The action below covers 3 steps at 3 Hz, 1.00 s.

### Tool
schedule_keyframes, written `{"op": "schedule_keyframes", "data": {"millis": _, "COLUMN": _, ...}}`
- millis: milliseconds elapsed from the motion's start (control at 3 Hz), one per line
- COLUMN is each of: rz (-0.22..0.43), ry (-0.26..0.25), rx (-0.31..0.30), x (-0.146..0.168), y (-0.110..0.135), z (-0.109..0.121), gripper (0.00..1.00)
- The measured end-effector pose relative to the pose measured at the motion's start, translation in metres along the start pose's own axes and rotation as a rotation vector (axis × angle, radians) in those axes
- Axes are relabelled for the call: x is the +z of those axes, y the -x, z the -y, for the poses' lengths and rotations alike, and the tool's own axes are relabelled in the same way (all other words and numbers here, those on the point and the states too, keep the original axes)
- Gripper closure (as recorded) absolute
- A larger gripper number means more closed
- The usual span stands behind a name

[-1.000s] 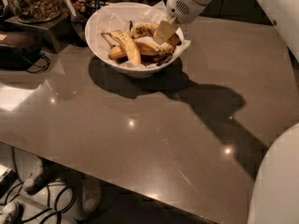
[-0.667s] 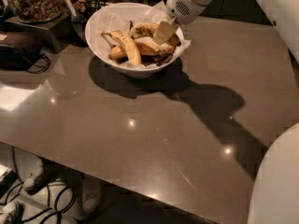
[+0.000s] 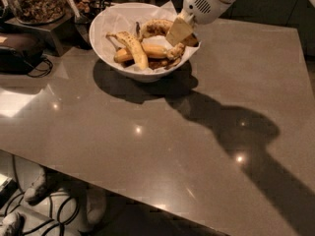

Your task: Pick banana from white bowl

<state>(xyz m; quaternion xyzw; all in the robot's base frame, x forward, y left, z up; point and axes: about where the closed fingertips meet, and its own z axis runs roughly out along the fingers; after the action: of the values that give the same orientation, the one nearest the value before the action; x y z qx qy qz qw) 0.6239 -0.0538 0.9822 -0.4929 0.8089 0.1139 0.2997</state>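
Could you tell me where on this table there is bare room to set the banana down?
The table is bare in front of and right of the white bowl. The far left is crowded: a jar and a dark appliance. The gripper sits over the bowl's right side, holding the banana.

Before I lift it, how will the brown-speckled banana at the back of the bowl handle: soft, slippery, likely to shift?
The banana is heavily brown-speckled, so it is probably soft and apt to bruise under a hard squeeze. It lies against other bananas on crinkled paper in the white bowl, so lifting may drag neighbours. The gripper sits at its right end.
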Motion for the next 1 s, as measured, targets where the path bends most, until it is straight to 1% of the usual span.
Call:
{"op": "schedule_keyframes", "data": {"millis": 333, "rz": -0.004, "ry": 0.004, "rx": -0.004, "x": 0.002, "y": 0.000, "z": -0.001, "gripper": 1.00}}
{"op": "schedule_keyframes", "data": {"millis": 667, "rz": -0.006, "ry": 0.016, "rx": -0.031, "x": 0.001, "y": 0.005, "z": -0.008, "gripper": 1.00}}
{"op": "schedule_keyframes", "data": {"millis": 1000, "rz": -0.006, "ry": 0.053, "rx": 0.016, "x": -0.043, "y": -0.013, "z": -0.057, "gripper": 1.00}}
